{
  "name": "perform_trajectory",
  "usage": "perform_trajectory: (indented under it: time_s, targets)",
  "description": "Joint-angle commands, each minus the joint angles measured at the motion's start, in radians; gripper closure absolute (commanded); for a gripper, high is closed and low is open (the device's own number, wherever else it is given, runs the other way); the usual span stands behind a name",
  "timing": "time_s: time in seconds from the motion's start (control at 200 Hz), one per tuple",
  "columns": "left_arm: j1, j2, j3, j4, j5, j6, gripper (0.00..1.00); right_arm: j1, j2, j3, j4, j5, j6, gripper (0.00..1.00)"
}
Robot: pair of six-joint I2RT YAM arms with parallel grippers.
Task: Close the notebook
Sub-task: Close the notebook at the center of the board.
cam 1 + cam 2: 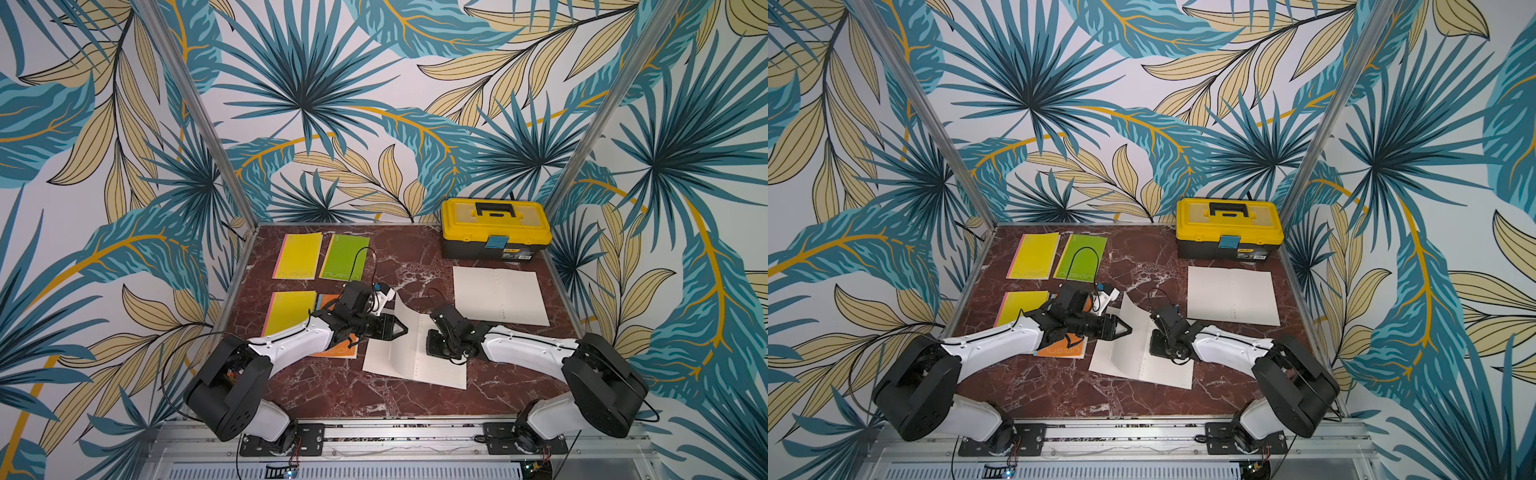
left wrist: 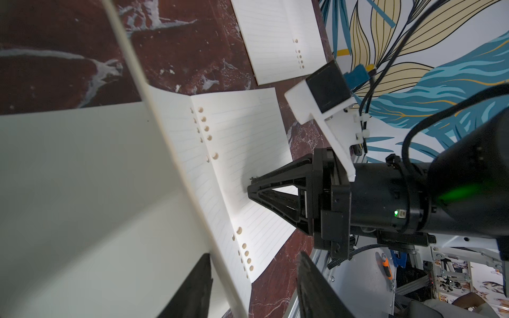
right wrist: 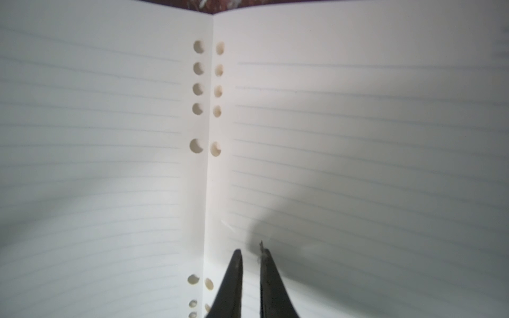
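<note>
**Desk** (image 1: 332, 395), near its front centre: the open notebook (image 1: 440, 370), with its spine running away from the robot. On the left arm's side the lifted leaf (image 2: 82, 192) stands steeply and leans against one finger of the left gripper (image 1: 404, 330). That gripper's jaws are apart, astride the leaf's edge, apparently to tip it over the spine. The right gripper (image 3: 251, 252), jaws almost together and empty, presses on the flat page, probably to keep the notebook from sliding.
</note>
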Motion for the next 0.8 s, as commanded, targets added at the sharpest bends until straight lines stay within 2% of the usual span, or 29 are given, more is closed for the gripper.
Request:
perform_trajectory:
  time_s: [0.0,0.13,0.466,0.791]
  targets:
    - [-0.015,0.019,0.049,-0.013,0.026,0.022,0.49,-0.006,-0.051,-0.017,-0.095,0.045,-0.012,0.84]
    - [-0.031,0.041,0.078,-0.007,0.029,0.02,0.49,-0.034,-0.127,-0.026,-0.165,0.086,-0.007,0.82]
    - [-0.073,0.116,0.114,0.015,0.038,0.01,0.49,-0.133,-0.311,-0.053,-0.29,0.1,-0.041,0.79]
    - [-0.076,0.083,0.081,-0.037,-0.028,0.027,0.49,-0.145,-0.263,-0.075,-0.243,0.054,-0.042,0.79]
